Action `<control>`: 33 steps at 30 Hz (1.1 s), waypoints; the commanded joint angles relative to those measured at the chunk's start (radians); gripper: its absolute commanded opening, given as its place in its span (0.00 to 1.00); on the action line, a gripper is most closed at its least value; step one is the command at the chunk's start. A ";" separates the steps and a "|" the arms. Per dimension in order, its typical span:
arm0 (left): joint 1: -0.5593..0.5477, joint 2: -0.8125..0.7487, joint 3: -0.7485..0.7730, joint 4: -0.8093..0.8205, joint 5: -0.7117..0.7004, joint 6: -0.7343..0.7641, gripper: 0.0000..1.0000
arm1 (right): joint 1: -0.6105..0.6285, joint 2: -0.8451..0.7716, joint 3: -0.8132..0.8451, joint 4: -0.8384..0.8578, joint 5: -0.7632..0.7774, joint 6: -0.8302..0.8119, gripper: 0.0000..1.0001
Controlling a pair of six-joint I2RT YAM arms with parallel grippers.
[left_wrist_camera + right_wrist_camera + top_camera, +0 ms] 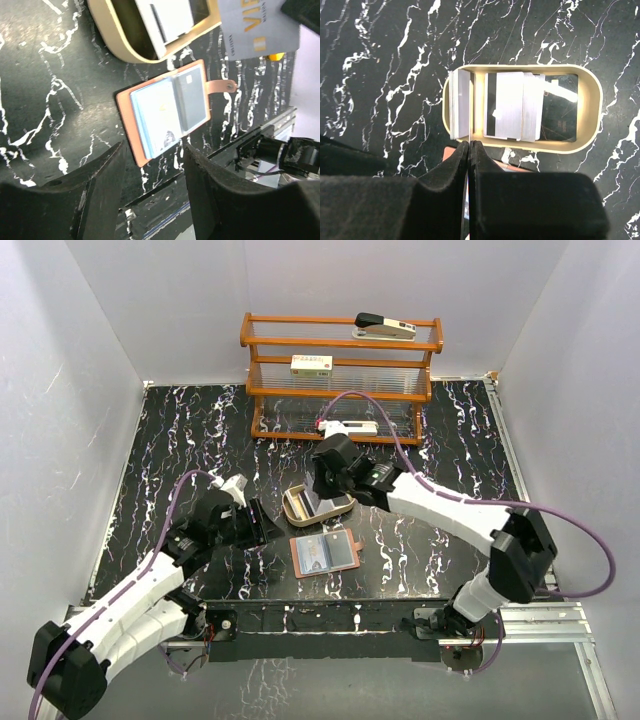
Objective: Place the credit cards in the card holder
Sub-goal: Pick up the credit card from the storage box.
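Observation:
The card holder (325,553) lies open on the black marbled table, a reddish-brown wallet with bluish pockets (170,107) and a snap tab. Behind it a tan oval tray (296,510) holds silvery credit cards (510,105) and a dark one (560,110). My right gripper (322,498) hangs over the tray, shut on a grey credit card (255,25). The right wrist view shows that card edge-on (470,100). My left gripper (152,165) stands open and empty just left of the wallet, low over the table (268,525).
A wooden rack (340,380) stands at the back with a stapler (385,327) on top, a white labelled box (311,365) on its shelf and another white item (348,427) at its foot. The table's front edge (165,212) runs close below the wallet.

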 commanded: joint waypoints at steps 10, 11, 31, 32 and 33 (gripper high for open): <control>-0.005 -0.084 0.047 0.136 0.179 -0.117 0.57 | 0.006 -0.334 -0.255 0.226 -0.230 0.142 0.00; -0.004 -0.093 0.041 0.162 0.189 -0.140 0.58 | 0.006 -0.351 -0.280 0.242 -0.248 0.166 0.00; -0.004 -0.201 -0.031 0.434 0.231 -0.321 0.65 | 0.007 -0.516 -0.545 0.669 -0.505 0.457 0.00; -0.003 -0.202 -0.031 0.441 0.230 -0.323 0.65 | 0.006 -0.525 -0.546 0.662 -0.498 0.456 0.00; -0.003 -0.203 -0.032 0.452 0.231 -0.326 0.65 | 0.006 -0.532 -0.547 0.653 -0.489 0.456 0.00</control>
